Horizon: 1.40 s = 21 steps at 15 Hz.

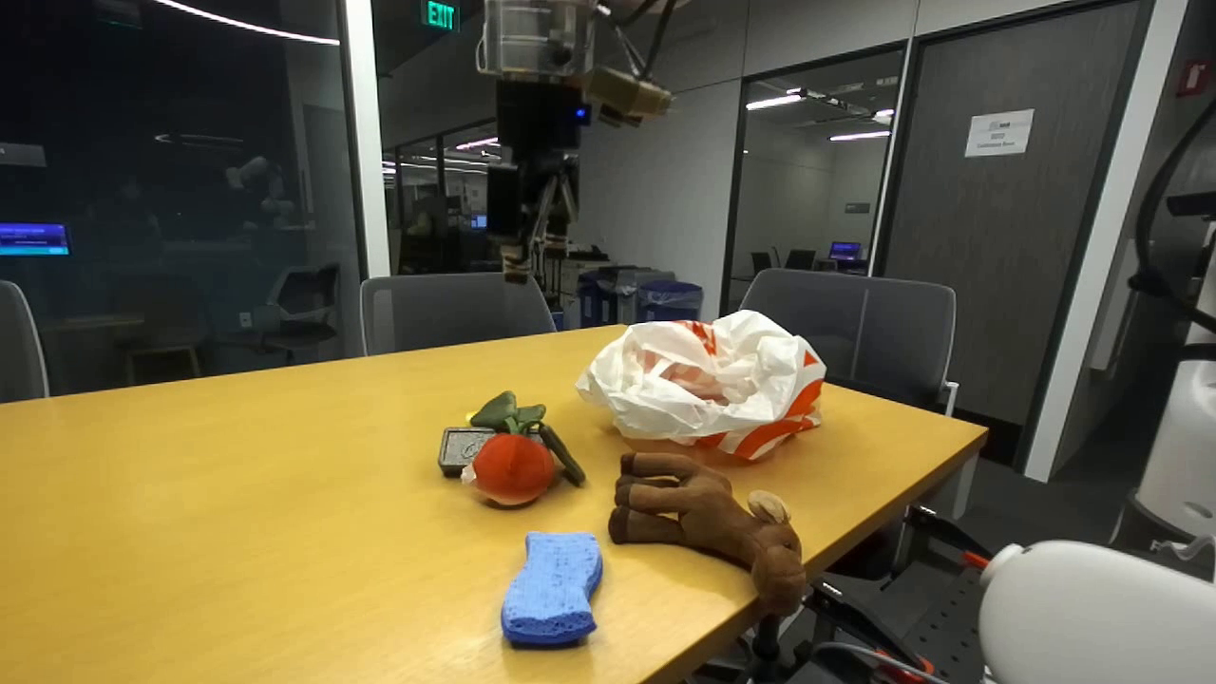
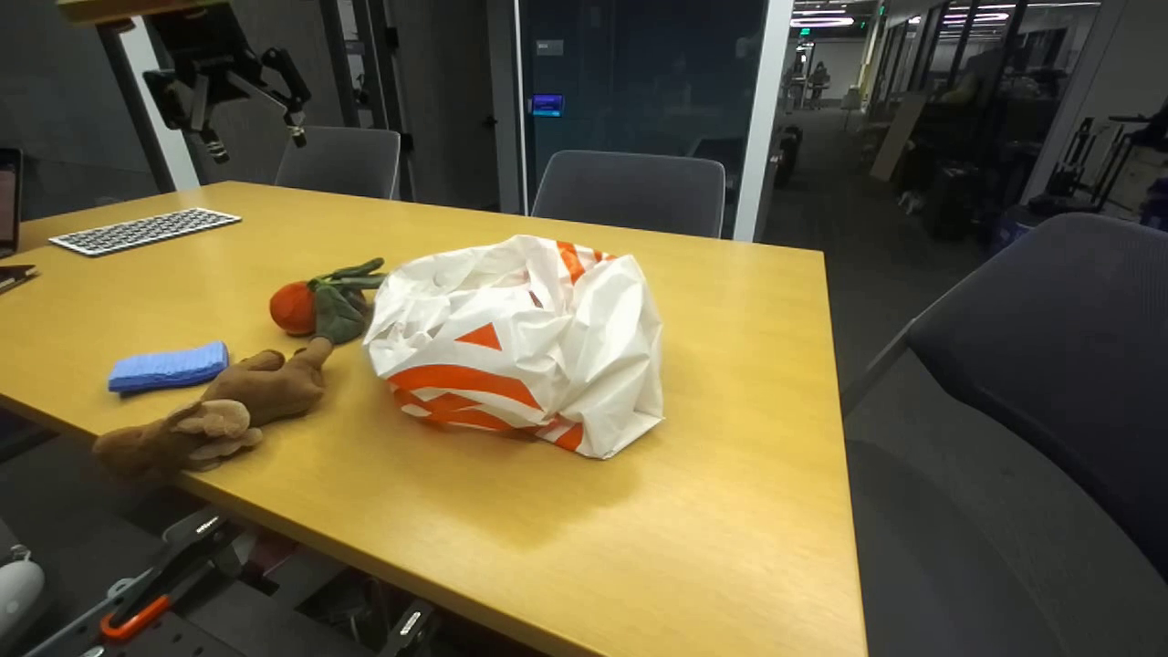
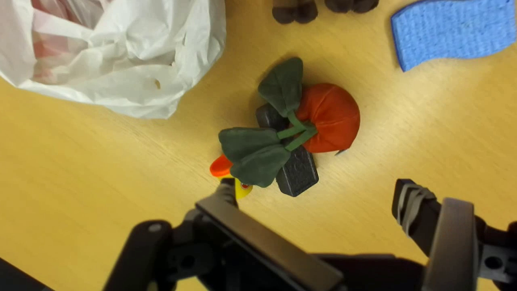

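Observation:
My gripper [image 3: 316, 184] is open and empty, well above the table in both exterior views [image 1: 535, 258] [image 2: 257, 143]. Below it in the wrist view lies a red plush vegetable [image 3: 331, 117] with green leaves. It rests across a black block [image 3: 299, 171], which it partly covers. A yellow toy with an orange part [image 3: 243, 189] is mostly hidden under a leaf and behind a fingertip. A blue sponge [image 1: 553, 587] and a brown plush animal [image 1: 712, 513] lie nearby, the animal's head over the table edge. A crumpled white bag with orange print [image 2: 520, 347] stands beside them.
The yellow table [image 1: 237, 494] carries everything. A white keyboard [image 2: 146, 231] and part of a laptop [image 2: 9, 201] are at its far side. Grey chairs [image 2: 630, 192] stand around it.

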Each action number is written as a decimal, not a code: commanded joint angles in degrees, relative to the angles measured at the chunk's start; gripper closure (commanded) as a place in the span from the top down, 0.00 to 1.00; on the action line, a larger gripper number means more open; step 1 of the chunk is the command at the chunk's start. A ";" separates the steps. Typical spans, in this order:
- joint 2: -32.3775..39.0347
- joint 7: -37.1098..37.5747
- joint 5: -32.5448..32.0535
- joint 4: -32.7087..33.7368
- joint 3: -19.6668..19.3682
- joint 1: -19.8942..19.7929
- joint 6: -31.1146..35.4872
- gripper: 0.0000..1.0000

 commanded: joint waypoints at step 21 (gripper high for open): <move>31.47 4.56 7.79 18.39 -18.10 12.88 1.93 0.58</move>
